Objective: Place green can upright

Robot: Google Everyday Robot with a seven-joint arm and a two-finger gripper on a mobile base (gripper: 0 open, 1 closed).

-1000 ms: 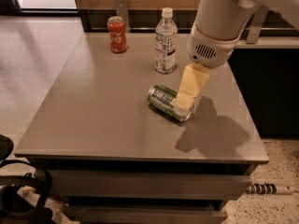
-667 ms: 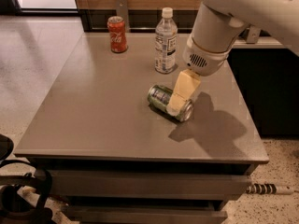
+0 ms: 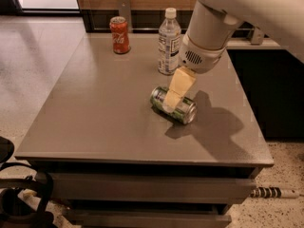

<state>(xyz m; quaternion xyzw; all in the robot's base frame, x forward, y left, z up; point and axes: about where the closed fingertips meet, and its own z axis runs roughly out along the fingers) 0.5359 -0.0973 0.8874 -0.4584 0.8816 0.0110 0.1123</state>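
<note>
The green can (image 3: pixel 185 112) lies on its side near the middle of the grey table (image 3: pixel 95 108), its silver end facing the front right. My gripper (image 3: pixel 171 102) comes down from the white arm (image 3: pixel 209 37) at the upper right and hovers above the can's middle, with its pale yellow tip crossing over the can's body. The can rests on the table top.
A red cola can (image 3: pixel 119 35) stands upright at the back of the table. A clear plastic bottle with a white cap (image 3: pixel 169 42) stands just behind the green can, close to the arm. The table's right edge is near the can. A dark counter runs behind.
My gripper has moved left and down, from the can's right end to over its middle. The can has stayed lying in the same place.
</note>
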